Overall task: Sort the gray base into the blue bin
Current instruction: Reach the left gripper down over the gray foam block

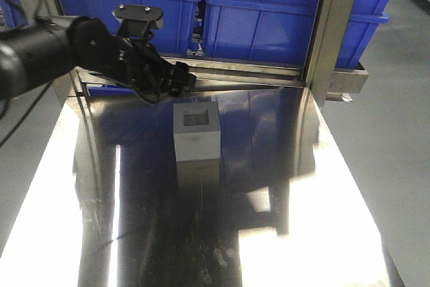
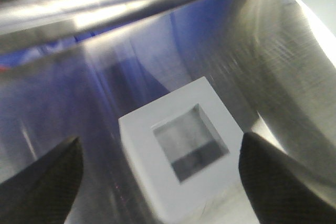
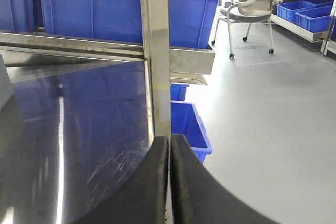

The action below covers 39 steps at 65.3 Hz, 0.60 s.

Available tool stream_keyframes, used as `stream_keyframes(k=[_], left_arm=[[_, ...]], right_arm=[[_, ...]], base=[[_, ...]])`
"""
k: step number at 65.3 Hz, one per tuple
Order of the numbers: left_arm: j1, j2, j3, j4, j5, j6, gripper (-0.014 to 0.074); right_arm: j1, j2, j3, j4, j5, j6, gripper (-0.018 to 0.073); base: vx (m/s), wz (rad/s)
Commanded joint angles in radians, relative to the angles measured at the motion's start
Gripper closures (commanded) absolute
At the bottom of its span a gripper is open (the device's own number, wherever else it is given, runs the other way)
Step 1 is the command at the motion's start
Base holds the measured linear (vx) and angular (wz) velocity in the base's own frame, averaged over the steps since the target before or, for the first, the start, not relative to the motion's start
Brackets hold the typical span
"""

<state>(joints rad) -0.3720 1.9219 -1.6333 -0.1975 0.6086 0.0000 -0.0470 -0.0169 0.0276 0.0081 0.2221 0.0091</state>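
Gray base (image 1: 197,132) sits on the desk (image 1: 302,186), recess facing up. Left tool (image 1: 176,80) is near it, fingers wide apart. Right tool (image 3: 169,177) is closed together, holding nothing.

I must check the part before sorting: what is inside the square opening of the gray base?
Inside the gray base only pale inner walls and a darker floor show; no loose thing appears. The blur and the near rim hide part of the recess.
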Motion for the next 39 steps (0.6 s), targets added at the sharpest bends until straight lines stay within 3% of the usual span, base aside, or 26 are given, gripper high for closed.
stream_keyframes(k=[1,8,39], left_arm=[[-0.006,0.019,-0.106,0.003,-0.018,-0.070,0.0010],[-0.006,0.086,-0.179,0.039,0.010,-0.137,0.0010],[-0.003,0.212,-0.233,0.064,0.092,-0.193,0.0010]], right_arm=[[0.000,0.001,0.001,-0.008,-0.075,-0.009,0.0564],[0.000,0.001,0.001,-0.008,-0.075,-0.009,0.0564],[0.000,0.001,0.001,-0.008,-0.075,-0.009,0.0564]], base=[[0.00,0.00],[0.00,0.00],[0.00,0.00]])
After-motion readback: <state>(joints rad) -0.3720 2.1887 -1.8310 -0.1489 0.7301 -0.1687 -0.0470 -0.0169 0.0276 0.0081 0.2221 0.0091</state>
